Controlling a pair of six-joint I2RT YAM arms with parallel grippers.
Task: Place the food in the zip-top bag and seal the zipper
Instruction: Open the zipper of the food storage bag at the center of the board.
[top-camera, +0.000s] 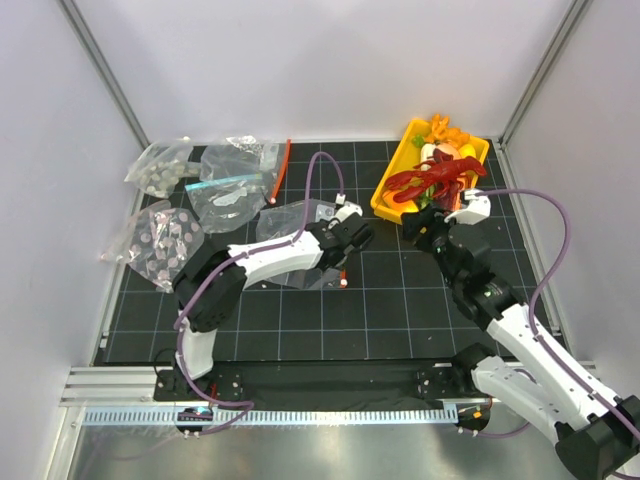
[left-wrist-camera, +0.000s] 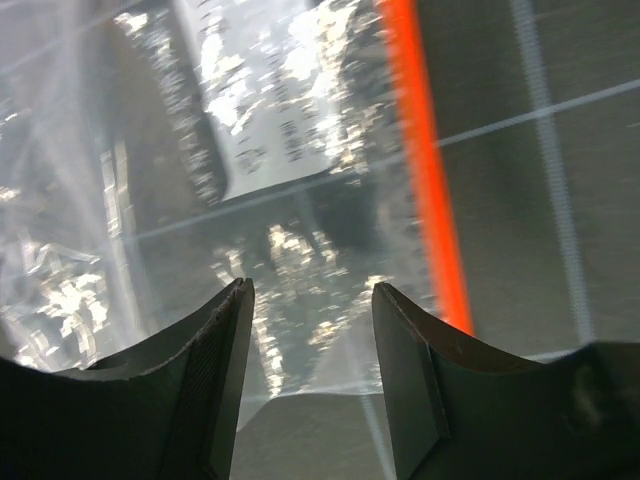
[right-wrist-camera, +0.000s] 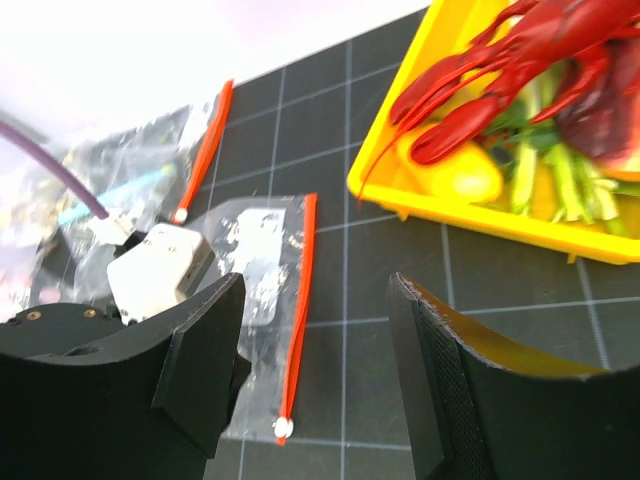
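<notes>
The zip-top bag (top-camera: 295, 225) lies flat and crinkly at mid-table, and its red-orange zipper (left-wrist-camera: 424, 170) runs along its right edge. My left gripper (top-camera: 357, 240) hovers low over the bag's mouth end, jaws open (left-wrist-camera: 311, 290) with only bag plastic below them. The red lobster (top-camera: 432, 180) lies in the yellow tray (top-camera: 388, 205) on top of yellow and orange pieces (right-wrist-camera: 465, 175). My right gripper (top-camera: 422, 226) is just in front of the tray, open (right-wrist-camera: 315, 285) and empty. From there I see the zipper (right-wrist-camera: 298, 310) and its white end tab (right-wrist-camera: 283, 428).
Bags of grey discs (top-camera: 160, 170) (top-camera: 158, 242) lie at the far left. A bag with a blue strip (top-camera: 228, 188) and another red strip (top-camera: 281, 168) lie behind the task bag. Green stalks (right-wrist-camera: 545, 175) lie in the tray. Frame posts stand at both back corners.
</notes>
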